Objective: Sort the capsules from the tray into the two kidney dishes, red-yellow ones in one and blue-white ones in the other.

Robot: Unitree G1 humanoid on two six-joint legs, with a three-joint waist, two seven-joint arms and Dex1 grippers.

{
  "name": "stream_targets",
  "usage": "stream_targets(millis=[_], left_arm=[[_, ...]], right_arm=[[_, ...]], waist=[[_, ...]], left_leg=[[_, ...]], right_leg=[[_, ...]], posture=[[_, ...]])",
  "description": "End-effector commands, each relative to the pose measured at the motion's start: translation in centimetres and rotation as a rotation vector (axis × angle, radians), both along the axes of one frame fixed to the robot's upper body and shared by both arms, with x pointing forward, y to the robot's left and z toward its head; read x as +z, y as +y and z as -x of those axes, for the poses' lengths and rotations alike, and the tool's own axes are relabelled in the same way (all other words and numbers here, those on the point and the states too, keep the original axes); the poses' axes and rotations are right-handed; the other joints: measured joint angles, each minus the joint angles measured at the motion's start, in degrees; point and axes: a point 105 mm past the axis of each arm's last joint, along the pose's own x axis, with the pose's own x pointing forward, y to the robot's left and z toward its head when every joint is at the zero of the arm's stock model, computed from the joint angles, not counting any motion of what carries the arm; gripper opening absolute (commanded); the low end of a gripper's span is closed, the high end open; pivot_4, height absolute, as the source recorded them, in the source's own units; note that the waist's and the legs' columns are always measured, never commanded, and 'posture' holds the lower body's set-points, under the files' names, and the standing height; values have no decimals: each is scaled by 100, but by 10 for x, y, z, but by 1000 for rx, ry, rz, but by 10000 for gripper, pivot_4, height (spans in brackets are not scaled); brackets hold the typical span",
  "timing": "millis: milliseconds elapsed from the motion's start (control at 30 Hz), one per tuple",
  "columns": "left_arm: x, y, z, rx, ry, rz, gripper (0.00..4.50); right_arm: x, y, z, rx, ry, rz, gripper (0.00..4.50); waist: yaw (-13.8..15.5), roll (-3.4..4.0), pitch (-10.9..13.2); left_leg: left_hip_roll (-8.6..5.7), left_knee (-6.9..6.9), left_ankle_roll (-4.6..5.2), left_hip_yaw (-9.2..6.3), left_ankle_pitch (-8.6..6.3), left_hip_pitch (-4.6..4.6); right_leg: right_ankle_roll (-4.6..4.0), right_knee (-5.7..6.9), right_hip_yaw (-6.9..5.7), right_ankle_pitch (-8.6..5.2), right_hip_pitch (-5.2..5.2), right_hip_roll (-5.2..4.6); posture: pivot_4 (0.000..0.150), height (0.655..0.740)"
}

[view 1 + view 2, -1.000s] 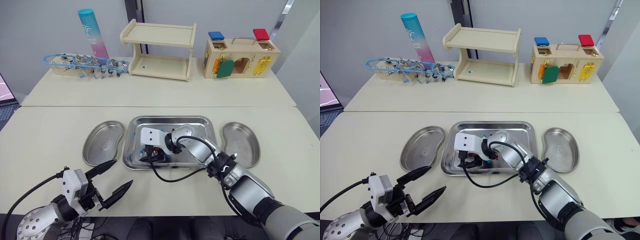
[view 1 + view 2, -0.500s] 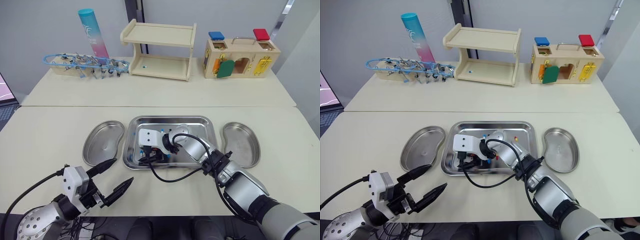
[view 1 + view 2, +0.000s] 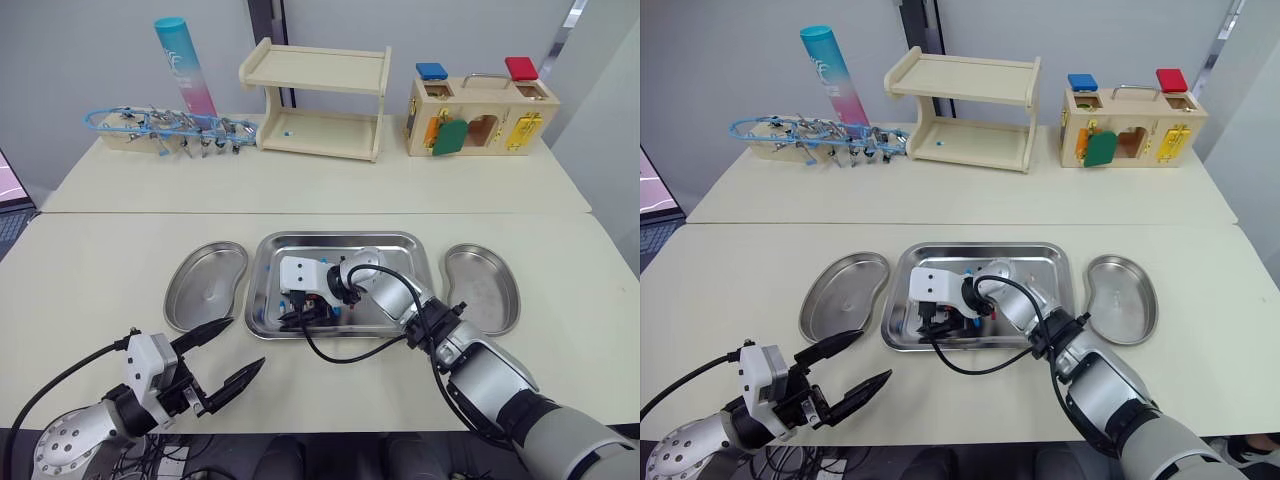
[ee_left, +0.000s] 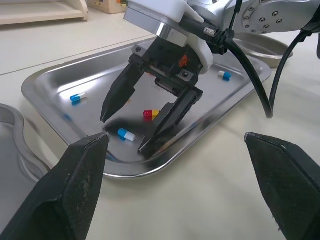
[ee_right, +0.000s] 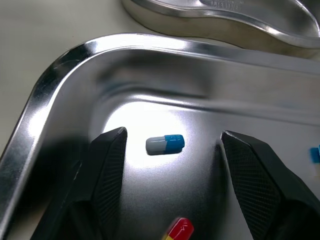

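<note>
The right tool [image 4: 123, 135] is reached down into the near-left part of the steel tray [image 3: 340, 237], which is set on the table [image 3: 100, 260] between the two kidney dishes. Its two black fingers are held spread, and one blue-white capsule [image 5: 165, 144] is seen lying flat on the tray floor between them, touched by neither pad. The fingertips appear to be hovering just above the tray floor, though contact cannot be judged with certainty. A red-yellow capsule [image 4: 151, 114] is found just beside that capsule, toward the middle of the tray. A second blue-white capsule [image 4: 77, 97] lies near the tray's left wall, and a third blue-white capsule [image 4: 224, 75] lies toward its right side.

The left kidney dish [image 3: 205, 290] is placed just left of the tray, and the right kidney dish [image 3: 485, 290] just right of it.

The left tool [image 3: 246, 342] is held low over the near-left part of the table, near the left kidney dish. Its fingers are spread wide, and nothing is gripped between them.
</note>
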Motion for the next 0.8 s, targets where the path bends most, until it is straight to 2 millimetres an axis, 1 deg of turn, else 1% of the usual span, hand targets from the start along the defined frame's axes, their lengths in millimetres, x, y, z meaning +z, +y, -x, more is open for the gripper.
stream_targets(millis=[33,133,233,367,567,600,800], left_arm=[[-4,1,4,-1,-13,-9,45000],[-5,-1,3,3,-20,-5,45000],[-2,-2,-1,1,-33,-1,45000],[4,-3,-4,-1,-44,8,45000],[8,-6,-2,-10,-44,12,45000],[8,-6,-2,-9,-43,12,45000],[6,-4,4,-5,-35,12,45000]], right_arm=[[6,6,2,30,-31,-12,32200],[3,5,0,26,-25,-4,32200],[1,5,1,26,-15,4,32200],[-2,3,0,12,6,15,23378],[-3,0,-3,2,11,27,7435],[-3,0,-3,8,6,25,6098],[6,5,0,38,-11,-11,6036]], waist=[[-3,0,0],[-1,0,0],[-1,0,0],[-5,0,0],[-10,0,0],[-9,0,0],[-7,0,0]], left_leg=[[0,-1,0,-1,0,0],[0,0,0,-1,0,0],[1,0,0,-2,0,1],[0,0,0,-2,0,2],[1,0,0,-3,0,2],[1,0,0,-3,0,2],[1,0,0,-2,0,2]], right_leg=[[0,0,0,0,0,0],[0,0,0,0,0,0],[0,1,-1,0,1,0],[-1,2,-1,0,1,0],[-1,2,-1,0,2,1],[-1,2,-1,0,2,1],[-1,2,-1,0,2,1]], posture=[[1500,7400],[1500,7400],[1500,7400],[1500,7400],[1500,7400],[1500,7400],[1500,7400]])
